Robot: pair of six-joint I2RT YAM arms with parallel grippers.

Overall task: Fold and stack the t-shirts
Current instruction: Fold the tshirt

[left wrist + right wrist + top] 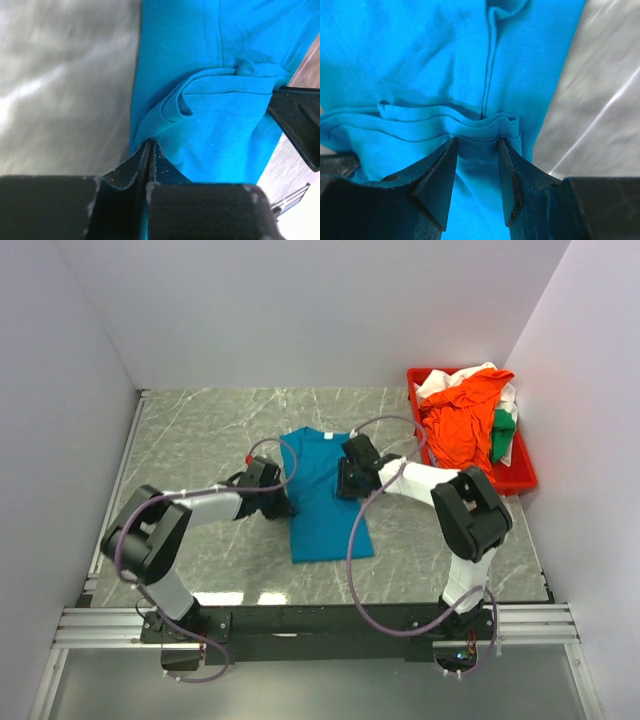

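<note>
The teal-blue t-shirt lies on the grey marbled table between the two arms. It is folded to a long narrow strip, with its collar toward the far wall. Its cloth is plain, with only seams and stitched hems showing in the wrist views. The left gripper sits at the shirt's left edge, its fingers pressed together with a sliver of teal cloth pinched between them. The right gripper is at the right edge near the upper half, its jaws parted a moderate way around a layered fold of hem without clamping it. At the far right corner a red tray holds a heap of orange, white and green shirts.
</note>
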